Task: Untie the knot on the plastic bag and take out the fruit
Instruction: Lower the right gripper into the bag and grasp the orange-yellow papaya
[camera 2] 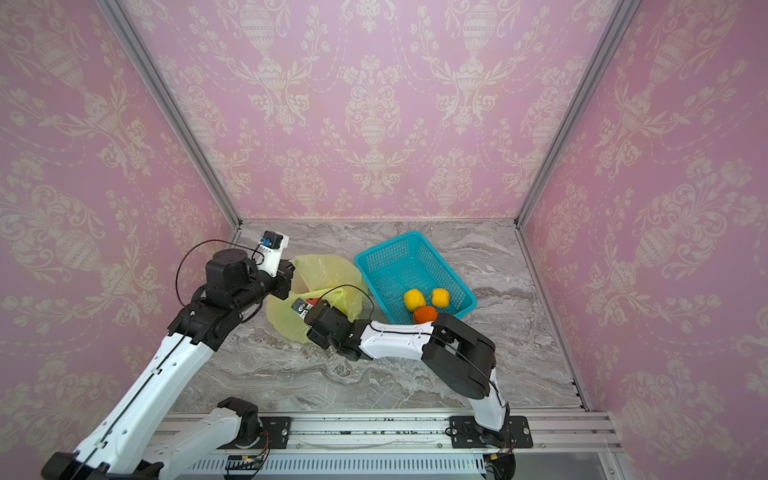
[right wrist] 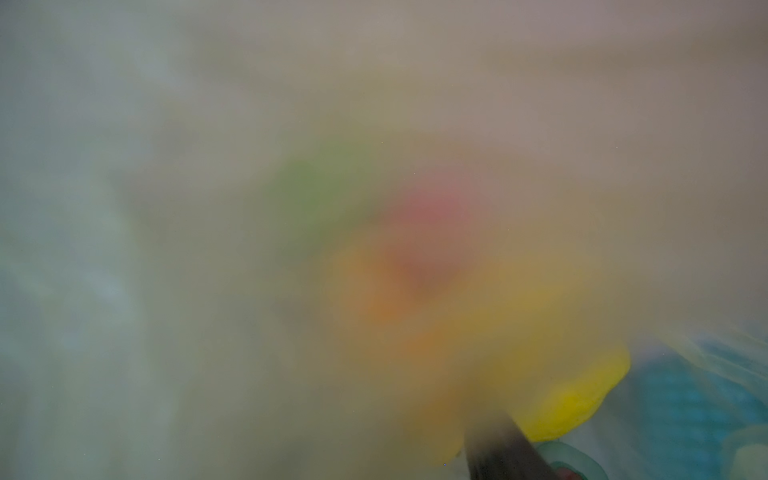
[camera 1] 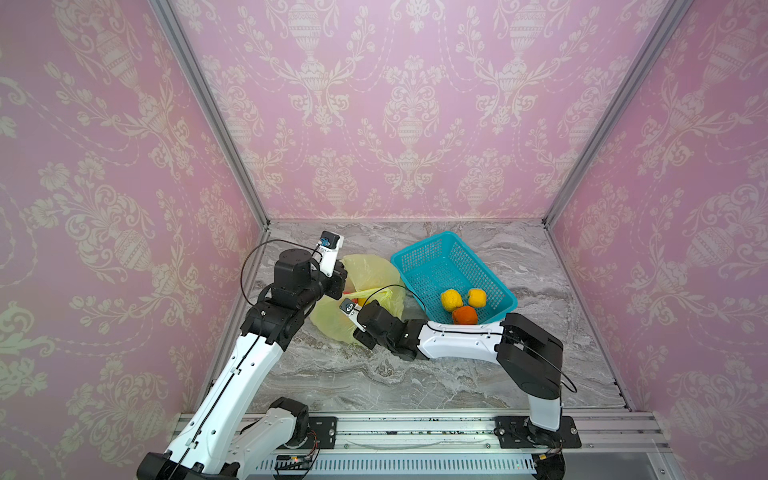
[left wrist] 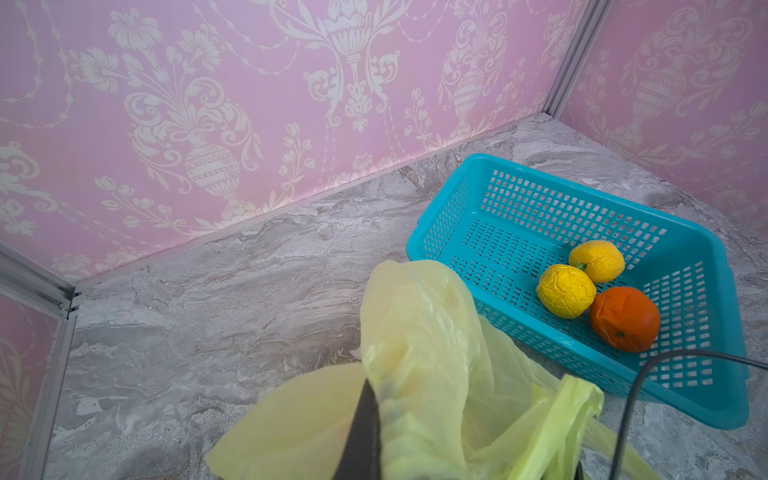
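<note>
- The left gripper [left wrist: 376, 399] is closed flat on a fold of the plastic bag [left wrist: 419, 324] and holds its mouth up just beside the teal mesh basket [left wrist: 440, 232]. The film is thin, so a harder pull could tear it or let it slide free, and the mouth would drop over whatever is reaching in
- The right gripper [camera 1: 353, 322] is pushed into the bag's opening in both top views. Its wrist view is fogged by plastic against the lens and shows only one dark finger [right wrist: 500, 446], so I cannot tell how wide it stands or whether it has anything
- The fruit inside the bag [right wrist: 436, 208] reads only as green, pink-red, orange and yellow smears, probably four or more pieces. Closing blind there could pinch film along with a piece and drag the whole bag on the way out
- A wrinkled yellow fruit [left wrist: 566, 291], a second yellow fruit [left wrist: 597, 261] and an orange fruit [left wrist: 625, 319] already lie in the basket. No knot shows, so the untying looks done
- The right arm's black cable [left wrist: 640, 386] arcs over a loose bag handle [left wrist: 577, 399], and lifting could hook it
- Round pieces tipped from a sagging mouth could roll off across the marble table [camera 1: 374, 374]
- The right forearm passes over the basket's near corner in both top views, so a low swing there could shove it
</note>
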Robot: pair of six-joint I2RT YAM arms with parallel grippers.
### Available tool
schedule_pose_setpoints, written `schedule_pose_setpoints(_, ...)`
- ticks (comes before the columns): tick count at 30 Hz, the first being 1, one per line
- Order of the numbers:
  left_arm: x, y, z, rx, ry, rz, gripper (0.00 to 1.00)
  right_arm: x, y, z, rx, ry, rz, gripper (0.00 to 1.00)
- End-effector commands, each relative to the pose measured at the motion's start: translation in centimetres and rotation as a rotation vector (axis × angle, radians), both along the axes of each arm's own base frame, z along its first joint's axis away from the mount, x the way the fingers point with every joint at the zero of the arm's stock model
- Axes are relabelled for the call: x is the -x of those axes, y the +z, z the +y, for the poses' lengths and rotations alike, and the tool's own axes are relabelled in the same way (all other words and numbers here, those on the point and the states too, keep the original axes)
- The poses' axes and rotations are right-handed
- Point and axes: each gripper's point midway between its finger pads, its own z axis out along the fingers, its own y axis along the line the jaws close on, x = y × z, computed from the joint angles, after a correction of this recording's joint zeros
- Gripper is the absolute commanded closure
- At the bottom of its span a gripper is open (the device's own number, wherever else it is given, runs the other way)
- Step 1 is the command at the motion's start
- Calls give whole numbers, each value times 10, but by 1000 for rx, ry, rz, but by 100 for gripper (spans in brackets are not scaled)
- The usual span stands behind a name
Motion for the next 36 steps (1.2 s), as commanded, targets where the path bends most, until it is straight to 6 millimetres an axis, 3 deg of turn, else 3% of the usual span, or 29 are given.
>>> schedule_pose_setpoints(1,-1,1,-4,35,-15,6,100,-12,-3,-5,37,-74,-22,34)
schedule_pose_setpoints(6,-1,1,-3,34,-14,6,100,-16,-25,1,72,-48,24,26)
schedule_pose_setpoints(11,-1,1,-3,35,-12,7,100,-16,-51,10,68,1,126,24)
schedule_pose_setpoints(14,-1,1,-3,33,-10,6,100,-17,-63,13,81,11,168,24)
schedule_pose_setpoints(18,-1,1,-2,32,-7,6,100,-16,-68,16,90,25,194,34)
schedule_pose_setpoints(22,-2,1,-1,31,-3,4,100,-11,-56,17,68,46,206,53)
schedule_pose_setpoints(26,-2,0,-1,28,0,6,100,-5,-33,13,17,54,196,69)
schedule_pose_setpoints(36,-3,0,0,25,5,6,100,11,32,-13,-125,57,137,77)
